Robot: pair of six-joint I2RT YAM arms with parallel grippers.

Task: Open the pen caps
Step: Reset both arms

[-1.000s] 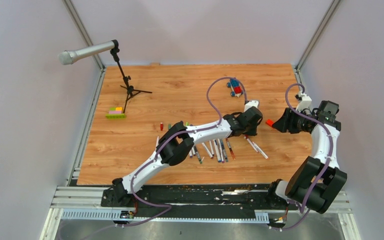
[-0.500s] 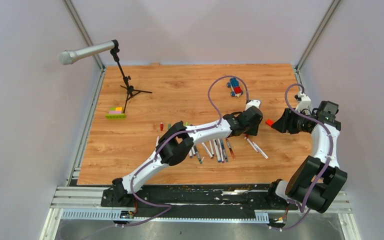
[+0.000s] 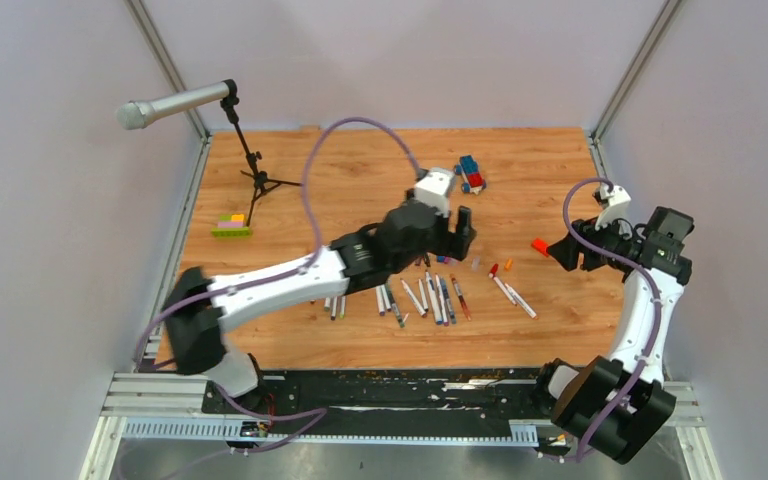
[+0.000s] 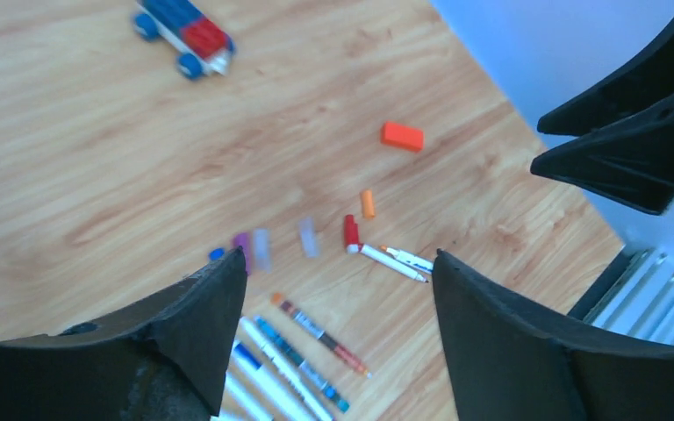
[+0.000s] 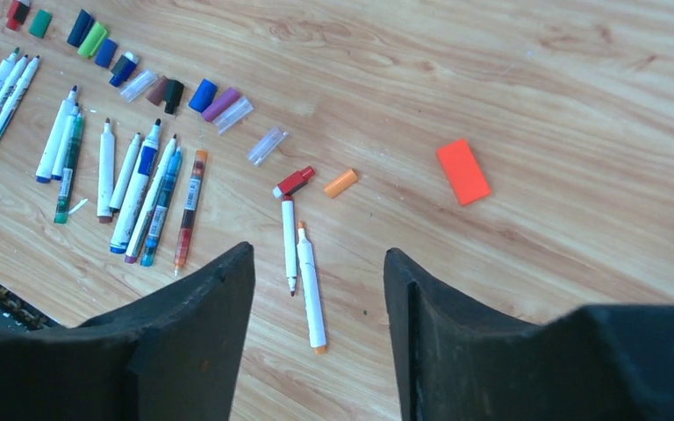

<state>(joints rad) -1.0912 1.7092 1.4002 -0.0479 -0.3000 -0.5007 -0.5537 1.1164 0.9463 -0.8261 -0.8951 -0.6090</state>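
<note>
Several uncapped pens point(image 5: 136, 193) lie in a row on the wooden table point(image 3: 290, 200), and two more pens point(image 5: 303, 263) lie apart to the right. Loose pen caps point(image 5: 96, 39) form a line behind the row. A red cap point(image 5: 294, 181) and an orange cap point(image 5: 340, 182) lie by the two separate pens. My left gripper point(image 3: 460, 228) hovers above the cap line, open wide and empty; in its wrist view the pens point(image 4: 316, 333) and the red cap point(image 4: 351, 232) lie far below. My right gripper point(image 5: 319, 252) hangs open and empty over the two separate pens.
An orange block point(image 3: 539, 246) lies just left of my right gripper point(image 3: 563, 255). A blue-and-red toy car point(image 3: 471, 173) sits behind the left gripper. A green-yellow brick bar point(image 3: 231, 229) and a microphone stand point(image 3: 255, 175) occupy the far left.
My left arm has swung left and lifted away from the right gripper, and its jaws have opened wide. The right gripper has opened a little more and drawn back slightly.
</note>
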